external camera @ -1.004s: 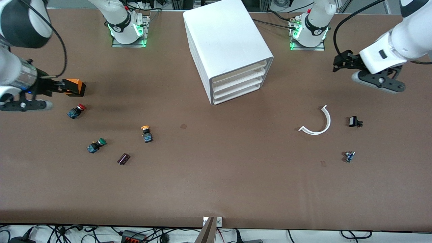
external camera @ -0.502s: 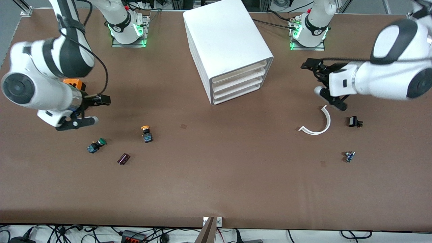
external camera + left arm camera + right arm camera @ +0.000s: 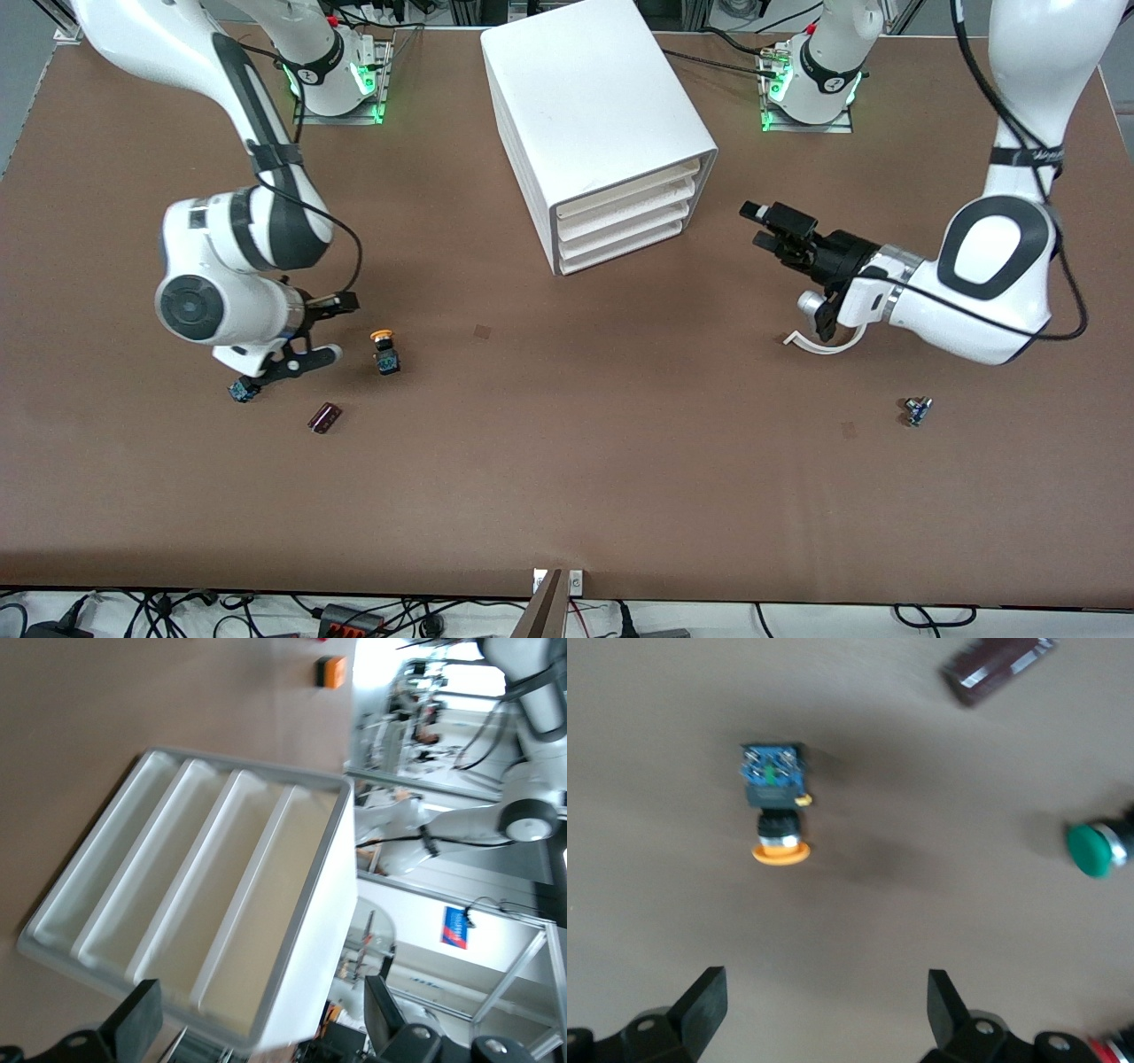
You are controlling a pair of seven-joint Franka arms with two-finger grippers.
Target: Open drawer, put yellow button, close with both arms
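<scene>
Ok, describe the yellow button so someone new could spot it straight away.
Start at the white drawer cabinet, then look toward the right arm's end of the table, nearer the camera. The yellow button lies there beside the right tool. Its round cap is yellow-orange on a black-and-blue body, while the nearby button has a green cap.

Left hand [image 3: 769, 228] open, raised; right hand [image 3: 332, 323] open, low.
</scene>
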